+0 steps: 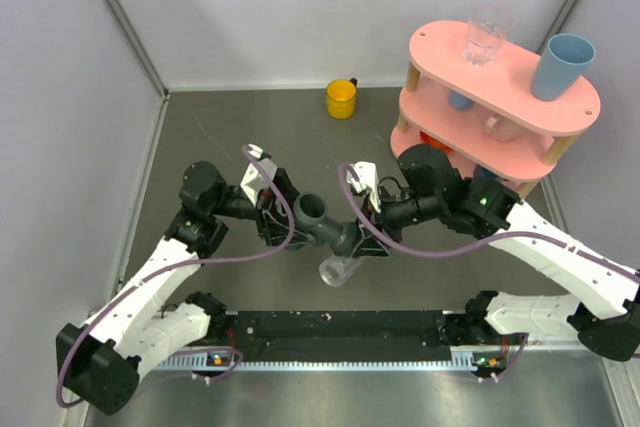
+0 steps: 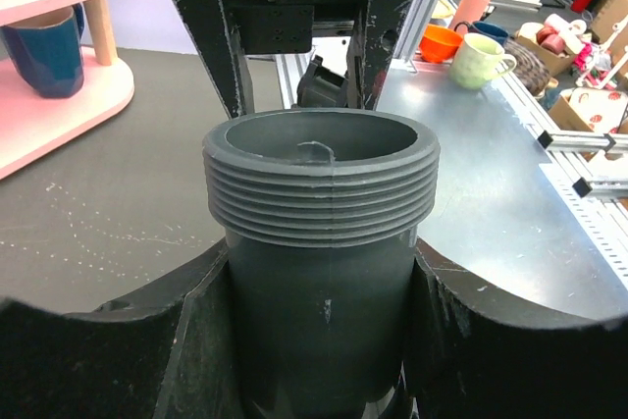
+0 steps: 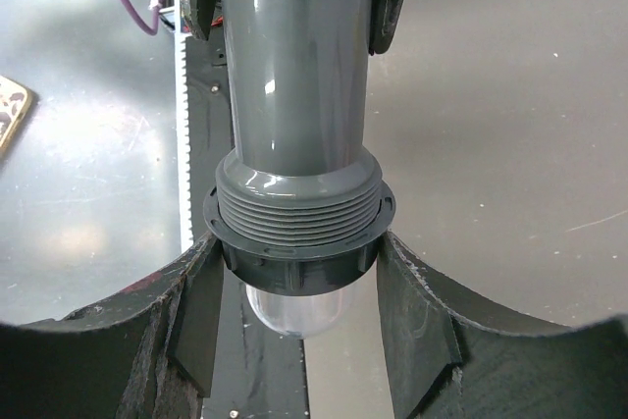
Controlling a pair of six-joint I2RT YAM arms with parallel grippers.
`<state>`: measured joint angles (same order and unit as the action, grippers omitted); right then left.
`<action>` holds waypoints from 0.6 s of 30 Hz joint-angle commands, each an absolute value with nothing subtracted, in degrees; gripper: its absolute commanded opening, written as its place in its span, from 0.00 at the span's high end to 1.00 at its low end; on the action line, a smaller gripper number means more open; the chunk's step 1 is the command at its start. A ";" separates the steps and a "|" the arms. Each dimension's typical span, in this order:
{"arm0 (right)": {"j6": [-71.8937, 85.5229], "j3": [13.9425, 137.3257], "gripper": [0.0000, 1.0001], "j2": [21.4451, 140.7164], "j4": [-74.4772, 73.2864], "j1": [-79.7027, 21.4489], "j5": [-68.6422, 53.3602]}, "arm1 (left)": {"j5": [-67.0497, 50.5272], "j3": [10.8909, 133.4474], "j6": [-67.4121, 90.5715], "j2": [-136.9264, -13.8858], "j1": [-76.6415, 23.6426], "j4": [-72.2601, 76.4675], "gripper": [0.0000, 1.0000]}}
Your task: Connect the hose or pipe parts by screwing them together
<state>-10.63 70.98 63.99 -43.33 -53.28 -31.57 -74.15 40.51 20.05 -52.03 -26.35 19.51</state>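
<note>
The dark grey T-shaped pipe fitting (image 1: 318, 215) hangs above the table's middle between both arms. My left gripper (image 1: 285, 219) is shut on one branch of it; in the left wrist view the fitting's threaded open end (image 2: 319, 183) stands up between my fingers (image 2: 196, 340). One arm of the fitting (image 3: 294, 76) runs down to a threaded end in the right wrist view. The grey collar (image 3: 294, 252) of the clear tubular piece (image 3: 299, 306) sits on those threads, several of which show above it. My right gripper (image 3: 294, 311) is shut on that collar. The clear piece (image 1: 338, 272) points toward the near edge.
A pink three-level shelf (image 1: 500, 97) at the back right carries a clear glass (image 1: 486, 34) and a light blue cup (image 1: 563, 65), with more cups on its lower levels. A yellow cup (image 1: 341, 98) stands at the back. A black rail (image 1: 340, 327) runs along the near edge.
</note>
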 commanded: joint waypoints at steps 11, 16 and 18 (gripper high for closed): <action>-6.77 70.84 0.92 62.66 -22.77 -50.80 -47.63 | -76.73 42.54 10.47 -54.23 -28.65 17.32 1.00; -4.14 71.45 0.92 64.25 -21.97 -48.34 -52.99 | -78.57 42.54 8.00 -55.37 -28.65 15.65 1.00; -2.91 71.89 0.92 65.03 -21.71 -47.47 -55.18 | -78.92 42.71 6.16 -55.55 -28.74 14.60 1.00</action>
<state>-6.72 68.25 64.07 -41.17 -48.51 -43.70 -79.26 42.24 11.88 -53.58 -27.16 17.63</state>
